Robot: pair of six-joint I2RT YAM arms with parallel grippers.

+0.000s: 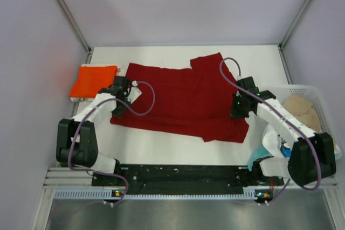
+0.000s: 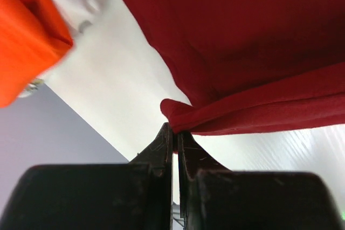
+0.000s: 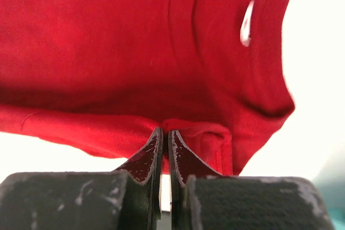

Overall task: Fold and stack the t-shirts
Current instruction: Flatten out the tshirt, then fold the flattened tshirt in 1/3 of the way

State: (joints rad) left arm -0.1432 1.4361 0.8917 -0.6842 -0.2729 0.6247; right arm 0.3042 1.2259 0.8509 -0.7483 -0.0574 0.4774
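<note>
A large dark red t-shirt point(image 1: 180, 98) lies spread over the middle of the white table. My left gripper point(image 1: 119, 103) is shut on its left edge; in the left wrist view the cloth fold point(image 2: 186, 117) is pinched between the tips point(image 2: 175, 130). My right gripper point(image 1: 237, 112) is shut on its right edge; in the right wrist view the red hem point(image 3: 194, 130) sits between the tips point(image 3: 165, 132). A folded bright orange-red t-shirt point(image 1: 94, 81) lies at the far left on a white one, and shows in the left wrist view point(image 2: 27, 30). A beige shirt point(image 1: 303, 110) lies in the basket.
A white plastic lattice basket point(image 1: 323, 100) stands at the right edge of the table beside my right arm. Grey walls and metal posts close in the table at the back and sides. A black rail runs along the near edge.
</note>
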